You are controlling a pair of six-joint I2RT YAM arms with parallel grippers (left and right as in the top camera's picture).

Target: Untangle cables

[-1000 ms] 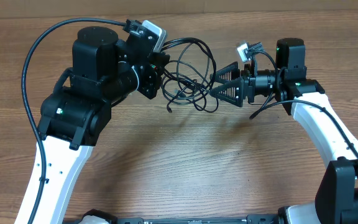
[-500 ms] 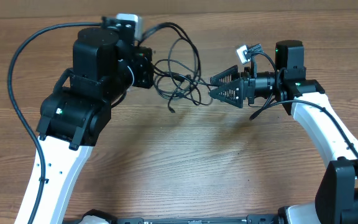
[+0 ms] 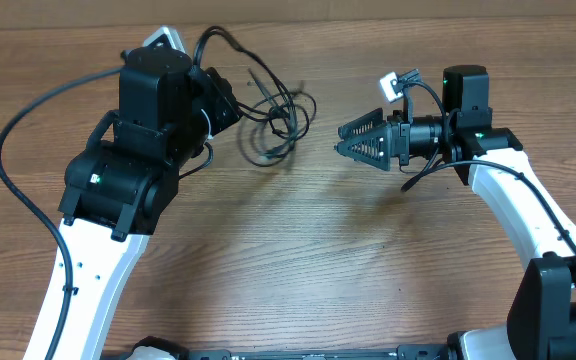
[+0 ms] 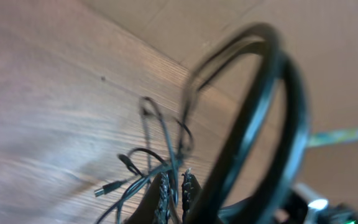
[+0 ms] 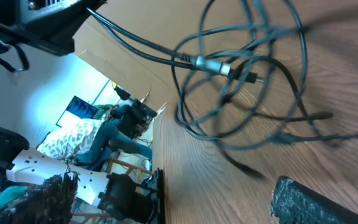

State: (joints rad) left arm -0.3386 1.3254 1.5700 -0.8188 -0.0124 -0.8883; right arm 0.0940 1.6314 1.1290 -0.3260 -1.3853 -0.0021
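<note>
Clenched on the cables (image 3: 273,120), the left gripper (image 3: 226,100) sits toward 11 o'clock over the wooden table (image 3: 298,260). Its wrist view shows it pinched tight around several of the thin black cords. From that grip the tangle spills out toward 3 o'clock in overlapping loops. The lower strands and a small plug end (image 4: 102,190) hang in the air above the wood. Farther toward 3 o'clock, apart from the tangle, the right gripper (image 3: 340,139) points to 9 o'clock, its jaws spread wide with nothing between them.
</note>
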